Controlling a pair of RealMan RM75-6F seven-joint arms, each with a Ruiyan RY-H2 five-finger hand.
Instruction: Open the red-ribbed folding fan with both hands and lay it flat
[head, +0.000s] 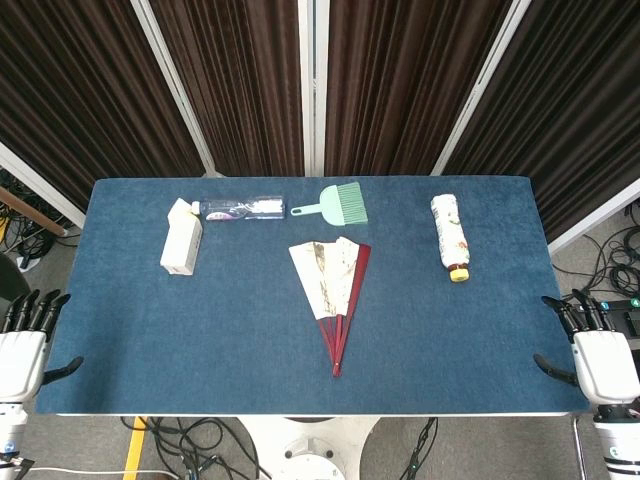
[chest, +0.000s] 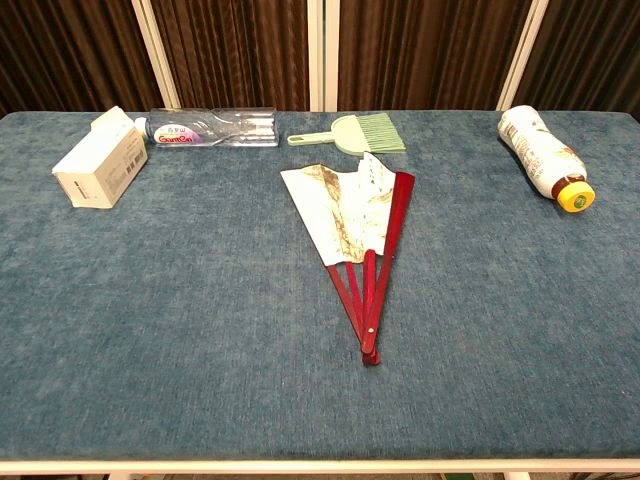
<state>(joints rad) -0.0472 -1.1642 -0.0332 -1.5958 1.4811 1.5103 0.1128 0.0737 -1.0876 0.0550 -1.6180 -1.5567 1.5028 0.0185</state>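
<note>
fan (head: 334, 282) mid-table, part-spread, long axis near-far, pivot toward robot | left hand (head: 22, 350) and right hand (head: 598, 352) at table's side edges, both empty, fingers apart | roughly equidistant

The left hand (head: 22, 352) at 8 o'clock in the head view is cut by the left edge, and the right hand (head: 600, 355) at 4 o'clock loses its wrist at the bottom edge; neither shows in the chest view. Fine print on the clear plastic bottle (chest: 212, 127) and the white carton (chest: 98, 160) is too small to read, as is the label on the yellow-capped bottle (chest: 543, 157)
</note>
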